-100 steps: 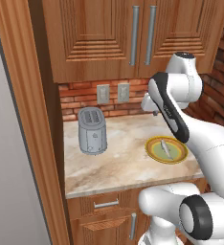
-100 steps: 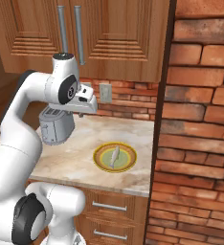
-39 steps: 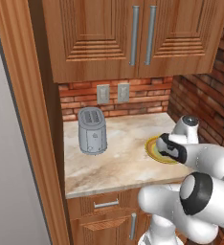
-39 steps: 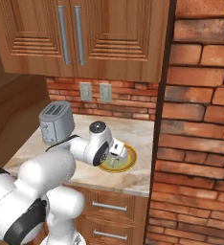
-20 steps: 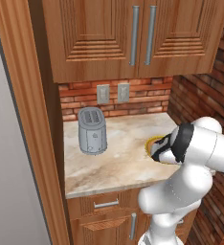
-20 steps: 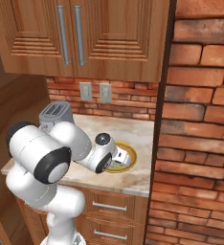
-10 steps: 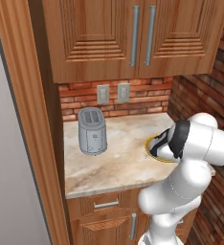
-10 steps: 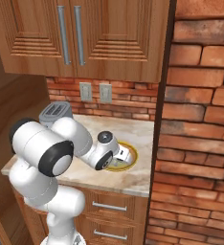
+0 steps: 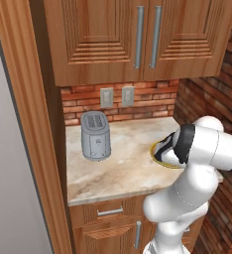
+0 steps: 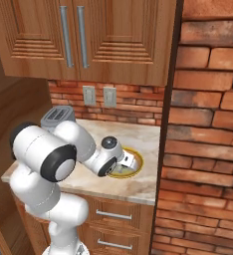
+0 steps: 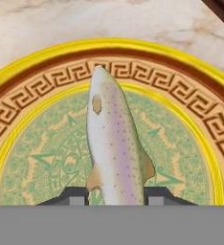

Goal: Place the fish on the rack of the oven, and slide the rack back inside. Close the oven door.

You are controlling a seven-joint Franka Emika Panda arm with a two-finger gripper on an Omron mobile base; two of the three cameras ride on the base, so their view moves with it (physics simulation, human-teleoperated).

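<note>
The end effector (image 11: 116,197) sits low over the plate (image 11: 190,119), its 2 fingertips (image 11: 74,196) flanking the rear part of the fish (image 11: 115,148). The fish lies between them and runs straight ahead of the end effector toward the far rim of the plate, head pointing away. The fingertips stand open around the fish, with a gap at its left flank, so the end effector is not yet grasping the fish near the tail, though the would-be contact line is cut off at the bottom of the hand view.

In the right base view the end effector (image 10: 128,160) is down on the plate (image 10: 136,170) at the near right part of the table (image 10: 83,179). The toaster (image 9: 96,135) stands well apart to its left, and a cupboard (image 9: 138,34) hangs above.

Judged from this, the step in hand is securing the fish before lifting it. To do it well:
- hold the squeeze even on both sides, since the body tapers toward the tail and may slip forward out of the grip;
- lift straight up off the plate before swinging away;
- keep the fish level, because most of its length hangs ahead of the fingertips.

The plate carries a meander border and a patterned green centre; no brand, label or readable writing appears anywhere.
</note>
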